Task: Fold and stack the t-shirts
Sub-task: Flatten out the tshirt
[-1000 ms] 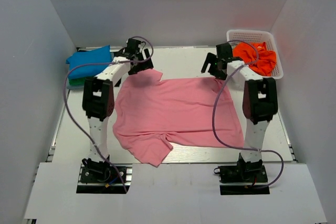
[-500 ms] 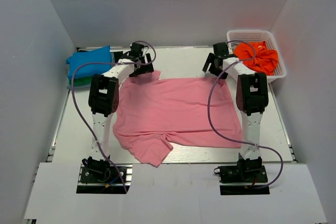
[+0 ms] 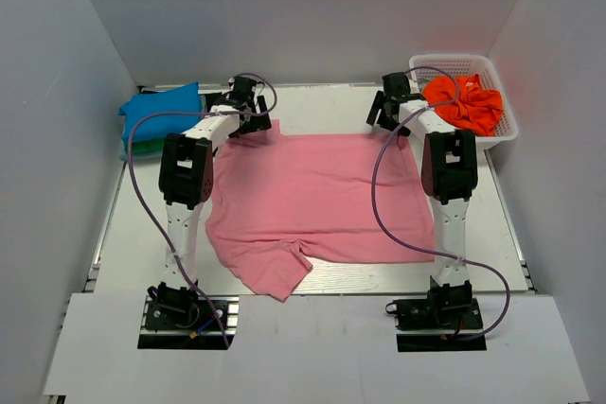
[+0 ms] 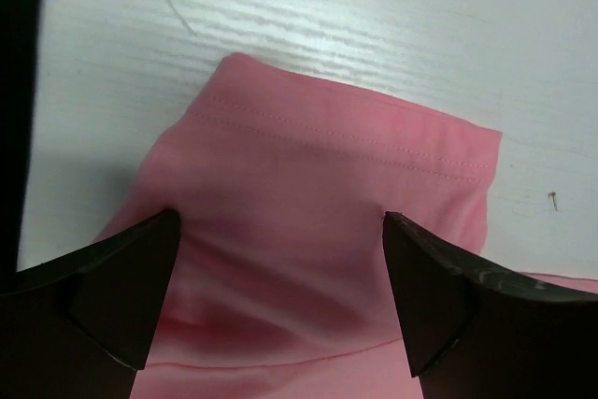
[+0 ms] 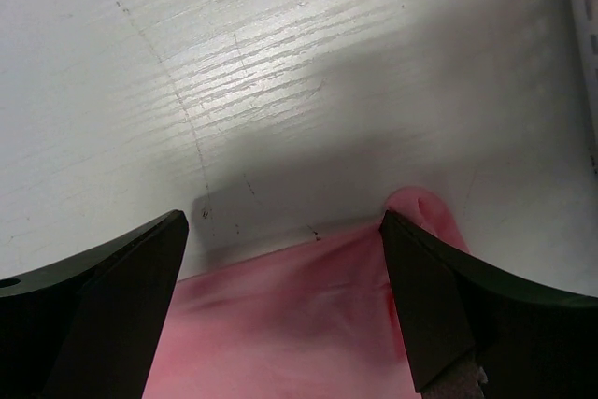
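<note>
Left arm: reaches forward to the far side of the white table [image 3: 327, 106]. Left gripper [image 4: 280, 292]: jaws spread wide, straddling a sleeve of the light pink cloth t-shirt [image 3: 317, 196], which lies spread flat mid-table. Right arm: reaches forward alike. Right gripper [image 5: 285, 296]: jaws spread wide over the shirt's far right corner; contact with the cloth unclear.

The spread shirt [image 3: 317, 196] lies between folded shirts [image 3: 161, 113] at left and basket [image 3: 454, 61] at right.

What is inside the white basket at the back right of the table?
A crumpled orange t-shirt lies in the white basket. Whether anything sits beneath it cannot be seen, because the bunched cloth covers that part of the bottom.
</note>
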Controlling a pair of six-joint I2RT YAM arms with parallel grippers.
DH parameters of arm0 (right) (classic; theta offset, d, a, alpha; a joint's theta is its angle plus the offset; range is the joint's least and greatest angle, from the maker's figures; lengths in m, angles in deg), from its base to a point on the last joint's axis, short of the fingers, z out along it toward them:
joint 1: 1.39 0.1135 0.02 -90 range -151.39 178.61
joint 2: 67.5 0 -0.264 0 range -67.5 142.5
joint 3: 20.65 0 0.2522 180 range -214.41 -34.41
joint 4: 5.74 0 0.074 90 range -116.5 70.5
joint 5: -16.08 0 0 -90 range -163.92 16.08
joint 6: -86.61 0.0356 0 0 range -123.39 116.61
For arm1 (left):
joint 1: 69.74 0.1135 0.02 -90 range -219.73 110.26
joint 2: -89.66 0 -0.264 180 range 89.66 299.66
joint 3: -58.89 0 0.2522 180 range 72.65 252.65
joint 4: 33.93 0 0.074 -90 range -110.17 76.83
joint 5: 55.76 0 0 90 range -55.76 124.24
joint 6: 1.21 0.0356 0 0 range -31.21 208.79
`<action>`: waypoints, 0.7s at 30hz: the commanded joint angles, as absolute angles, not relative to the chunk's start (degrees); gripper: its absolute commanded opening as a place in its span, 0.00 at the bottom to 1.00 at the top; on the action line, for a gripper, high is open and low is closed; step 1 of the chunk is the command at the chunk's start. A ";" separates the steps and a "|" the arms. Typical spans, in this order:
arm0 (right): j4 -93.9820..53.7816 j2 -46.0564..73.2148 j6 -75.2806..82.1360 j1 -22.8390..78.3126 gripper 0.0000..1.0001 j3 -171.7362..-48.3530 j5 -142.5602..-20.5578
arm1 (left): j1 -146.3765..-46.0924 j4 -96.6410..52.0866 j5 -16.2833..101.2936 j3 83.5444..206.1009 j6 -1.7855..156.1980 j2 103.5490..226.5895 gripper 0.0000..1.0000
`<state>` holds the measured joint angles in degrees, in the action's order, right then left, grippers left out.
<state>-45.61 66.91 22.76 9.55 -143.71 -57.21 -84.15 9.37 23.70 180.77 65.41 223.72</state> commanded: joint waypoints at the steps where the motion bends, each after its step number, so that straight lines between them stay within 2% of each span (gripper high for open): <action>1: -43.32 68.55 19.47 8.37 0.90 -144.88 -57.30 | -82.48 11.20 26.77 183.38 67.25 228.26 1.00; 5: -42.62 69.96 19.64 8.01 0.90 -146.55 -60.55 | -82.48 14.18 28.18 195.40 68.74 234.32 1.00; 8: -42.71 71.97 18.85 8.01 0.90 -148.40 -62.57 | -82.48 14.72 29.49 199.55 71.10 238.37 1.00; 15: -42.88 76.81 18.76 7.75 0.90 -155.43 -65.22 | -81.43 9.55 30.46 204.13 73.05 243.73 1.00; 21: -40.78 75.51 15.79 8.10 0.90 -155.88 -66.27 | -81.42 2.77 33.97 210.10 75.60 245.49 1.00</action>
<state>-41.02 74.47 18.00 8.08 -154.74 -64.25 -81.96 2.61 29.34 208.86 74.50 242.89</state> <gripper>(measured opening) 0.904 0.997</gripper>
